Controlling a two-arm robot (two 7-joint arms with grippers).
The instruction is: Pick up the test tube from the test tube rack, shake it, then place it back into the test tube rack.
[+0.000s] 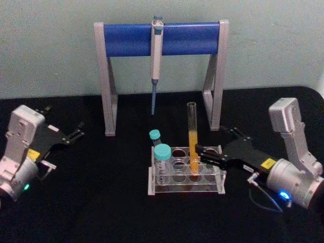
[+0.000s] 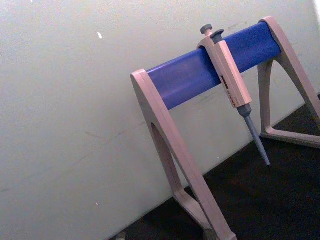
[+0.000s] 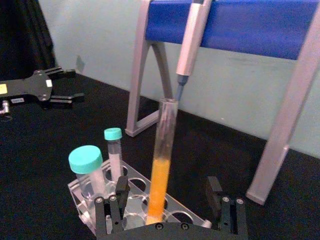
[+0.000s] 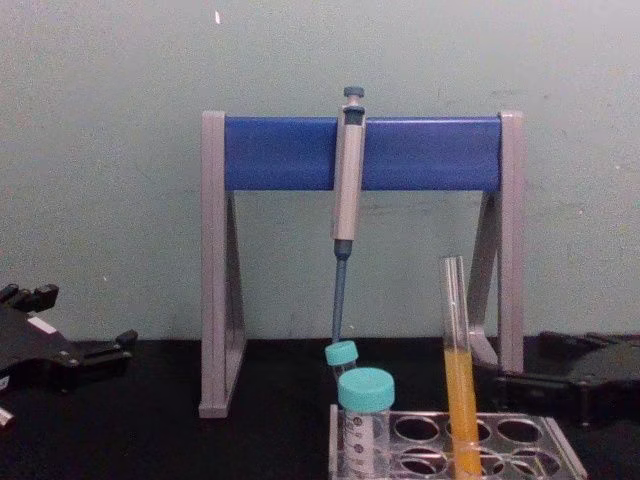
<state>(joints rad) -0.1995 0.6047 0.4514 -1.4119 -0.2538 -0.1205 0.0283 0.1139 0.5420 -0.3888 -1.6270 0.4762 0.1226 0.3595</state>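
Now risks tipping the test tube [image 1: 193,136] in the rack [image 1: 186,190] by closing the spread right hand [image 1: 202,155] off-centre; left hand [image 1: 65,120] spread, idle.

This is looking like a laboratory bench. A pipette [image 1: 156,50] is hanging on a grey stand [image 1: 109,91] with a blue crossbar, behind the right claw [image 1: 200,154]. Right at that claw, a glass test tube [image 1: 193,136] of orange liquid is standing in a clear test tube rack [image 1: 177,190]. Teal-capped vials [image 1: 162,152] (sample containers, by their look) are sitting just past the tube, all on a black counter [image 1: 101,202].
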